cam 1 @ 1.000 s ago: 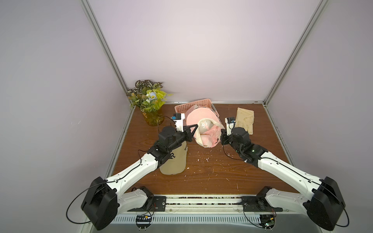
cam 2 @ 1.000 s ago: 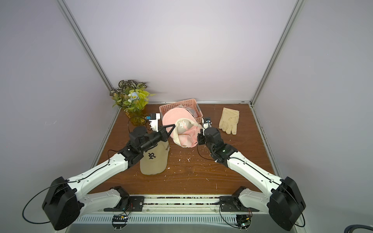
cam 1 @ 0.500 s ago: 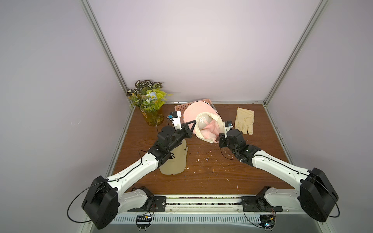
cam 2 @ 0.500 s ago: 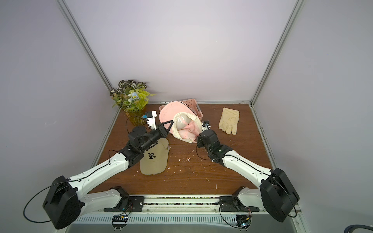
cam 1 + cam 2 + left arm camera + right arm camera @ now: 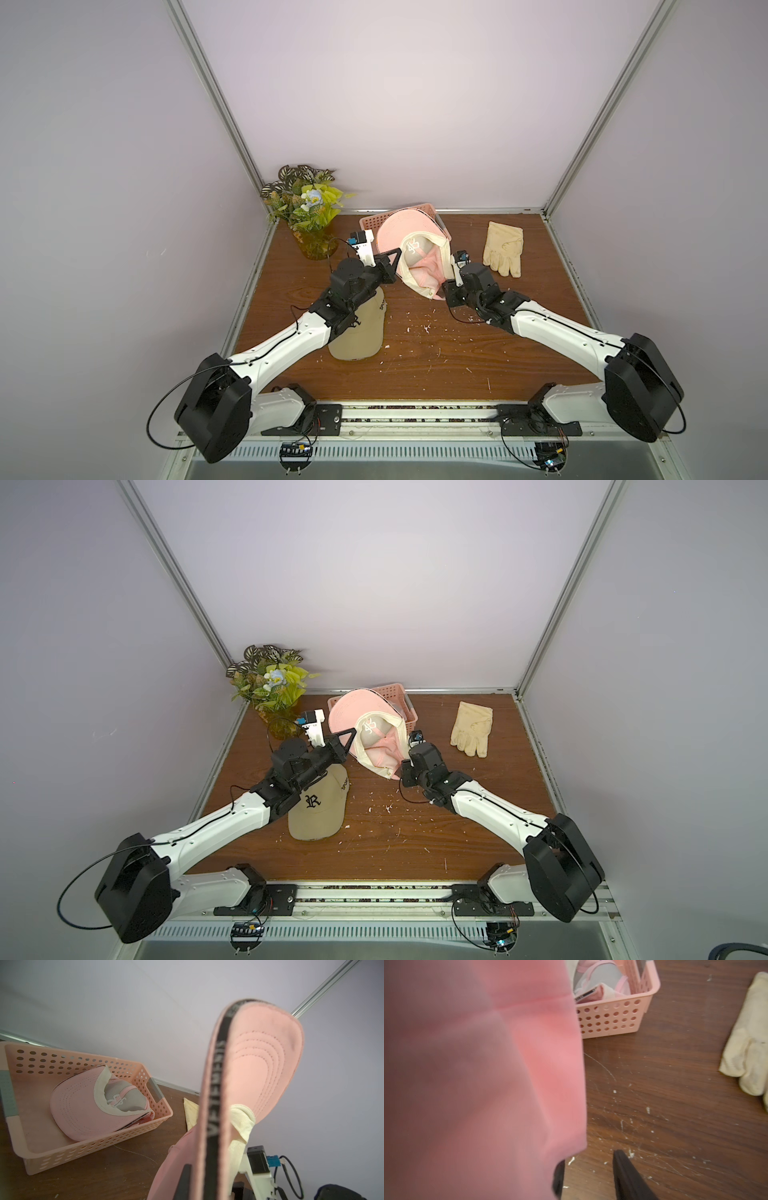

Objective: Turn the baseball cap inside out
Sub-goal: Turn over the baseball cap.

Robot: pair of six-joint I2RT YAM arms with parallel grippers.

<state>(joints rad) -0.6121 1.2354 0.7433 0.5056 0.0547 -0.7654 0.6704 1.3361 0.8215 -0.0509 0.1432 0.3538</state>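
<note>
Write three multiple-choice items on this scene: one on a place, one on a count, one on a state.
1. Where does the glove lie?
A. on the table, on the robot's right of the basket
B. under the left arm
C. inside the basket

2. How many caps show?
A. one
B. two
C. three

3. The left gripper is
A. open and empty
B. shut on the pink cap
C. shut on the glove

Key:
1 A: the glove lies flat on bare wood beside the basket.
2 C: there is the held pink cap, a tan cap on the table, and a second pink cap in the basket.
3 B: its jaws pinch the pink cap's edge and hold it off the table.
</note>
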